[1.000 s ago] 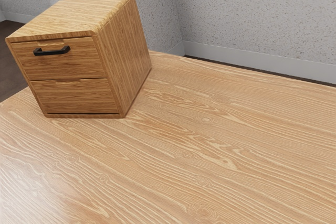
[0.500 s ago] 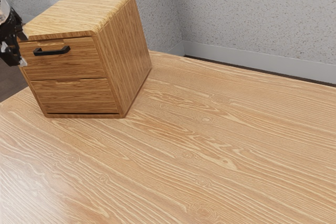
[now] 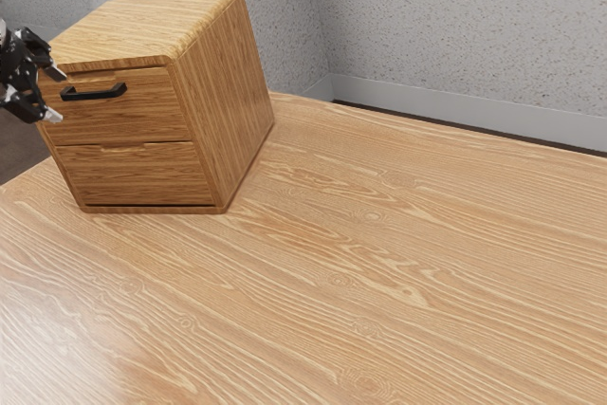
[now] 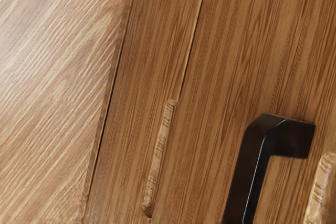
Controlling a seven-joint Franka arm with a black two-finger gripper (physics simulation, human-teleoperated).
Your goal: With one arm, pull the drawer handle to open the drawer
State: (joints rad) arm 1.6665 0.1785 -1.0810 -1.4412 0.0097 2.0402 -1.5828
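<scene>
Our gripper [image 3: 52,95], jaws spread and holding nothing, has advanced from the exterior view's left edge to just beside the black handle [image 3: 93,93]. The top drawer [image 3: 123,120] sits shut in the cabinet [image 3: 223,92]; we judge grasping comes next.

Wood-grain table [image 3: 379,263], speckled grey wall [image 3: 455,16]

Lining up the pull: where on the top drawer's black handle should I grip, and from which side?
Grip the black handle mid-bar, coming at the top drawer head-on. The bar runs level and stands off the wood on bent ends, so the open tool should fit one finger above, one below.
</scene>
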